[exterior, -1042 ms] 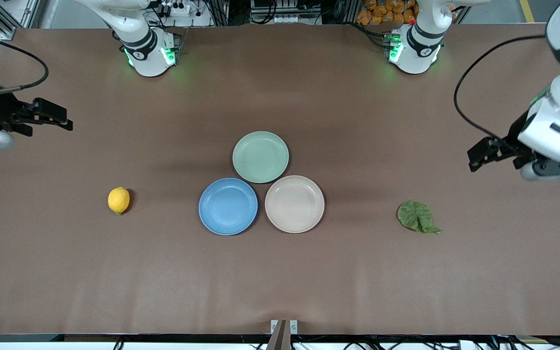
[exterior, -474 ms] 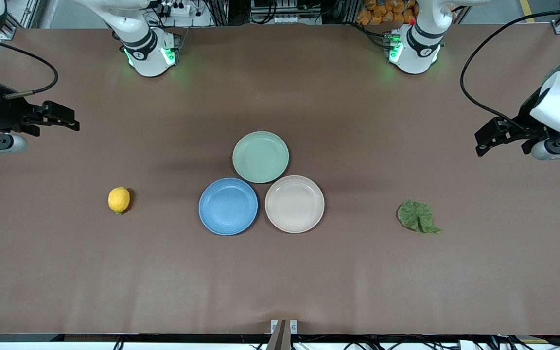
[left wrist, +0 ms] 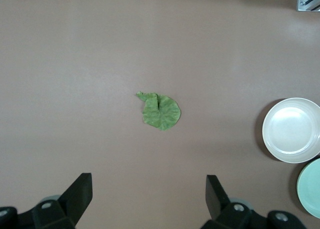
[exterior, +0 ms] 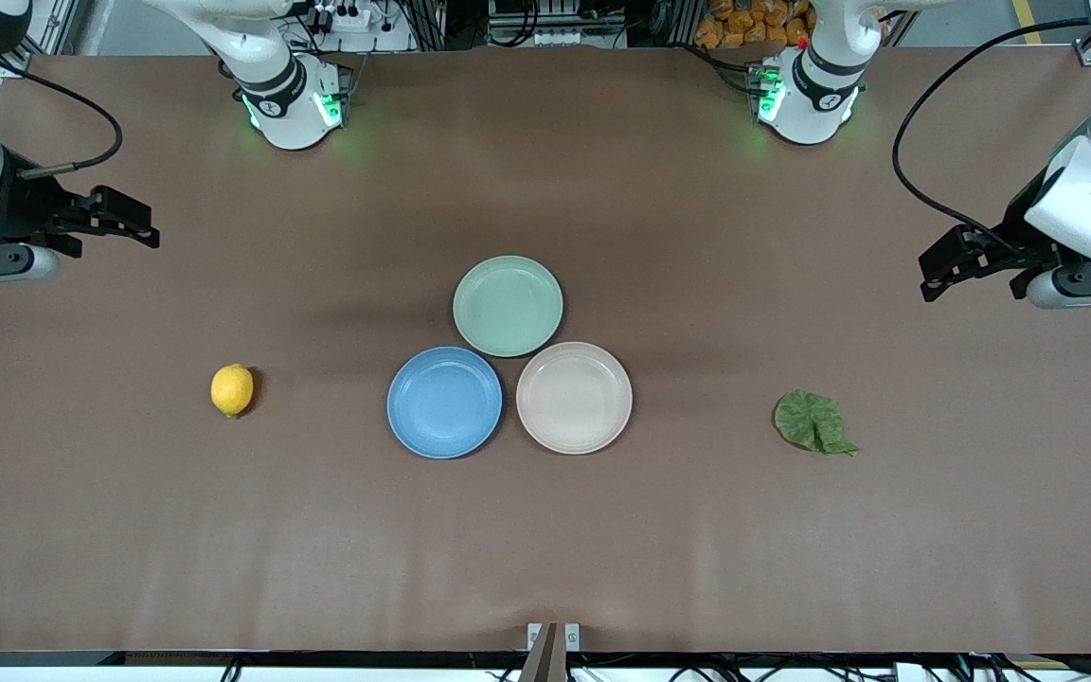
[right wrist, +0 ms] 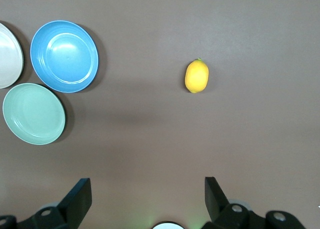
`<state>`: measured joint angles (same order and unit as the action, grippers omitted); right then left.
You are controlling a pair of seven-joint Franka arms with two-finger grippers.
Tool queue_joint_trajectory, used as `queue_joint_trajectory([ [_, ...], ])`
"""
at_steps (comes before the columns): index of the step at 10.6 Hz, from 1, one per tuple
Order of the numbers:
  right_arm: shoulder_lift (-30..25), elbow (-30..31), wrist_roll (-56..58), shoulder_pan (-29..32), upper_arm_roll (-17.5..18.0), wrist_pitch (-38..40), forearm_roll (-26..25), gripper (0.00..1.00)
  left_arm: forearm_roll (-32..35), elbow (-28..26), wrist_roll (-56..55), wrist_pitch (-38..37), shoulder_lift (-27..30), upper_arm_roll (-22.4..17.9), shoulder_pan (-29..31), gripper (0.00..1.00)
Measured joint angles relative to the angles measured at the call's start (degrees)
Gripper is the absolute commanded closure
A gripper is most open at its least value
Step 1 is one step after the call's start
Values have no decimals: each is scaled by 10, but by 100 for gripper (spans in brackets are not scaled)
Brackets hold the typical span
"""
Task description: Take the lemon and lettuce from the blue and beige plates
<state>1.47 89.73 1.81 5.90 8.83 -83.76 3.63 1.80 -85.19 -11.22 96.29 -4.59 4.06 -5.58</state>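
Note:
The lemon [exterior: 231,389] lies on the bare table toward the right arm's end; it also shows in the right wrist view [right wrist: 196,76]. The lettuce [exterior: 813,422] lies on the bare table toward the left arm's end, also in the left wrist view [left wrist: 160,111]. The blue plate [exterior: 444,403] and beige plate [exterior: 574,398] sit side by side at mid-table, both bare. My left gripper [exterior: 938,273] is open and empty, high over the table's left-arm end. My right gripper [exterior: 129,223] is open and empty, high over the right-arm end.
A mint-green plate [exterior: 508,306] touches both plates, farther from the front camera. The two arm bases [exterior: 290,99] [exterior: 806,95] stand at the table's back edge. A cable loops from each wrist.
Both grippers have barely moved. The lemon, lettuce and plates have not moved.

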Motion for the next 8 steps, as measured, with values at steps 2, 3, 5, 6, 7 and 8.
queue_joint_trajectory([
  [2, -6, 12, 0, 0, -3, -2, -1, 0, 0, 1, 0, 0, 1, -3, 5, 0],
  [3, -13, 21, 0, 0, -6, -6, -9, 0, 0, 4, 0, 0, 1, -4, 9, 0],
  [5, -22, 31, 0, -4, -6, -14, -31, 0, 0, 5, 0, 0, 1, -5, 13, 0],
  [6, -23, 32, 0, -6, -6, -17, -33, 0, 0, 5, 0, -1, 1, -5, 13, 0],
  [7, -23, 32, 0, -6, -6, -21, -33, 0, 0, 5, 0, -7, 1, -6, 13, 0],
  [8, -23, 33, 0, -6, -6, -23, -33, 0, 0, 5, 0, -14, 1, -7, 13, 0],
])
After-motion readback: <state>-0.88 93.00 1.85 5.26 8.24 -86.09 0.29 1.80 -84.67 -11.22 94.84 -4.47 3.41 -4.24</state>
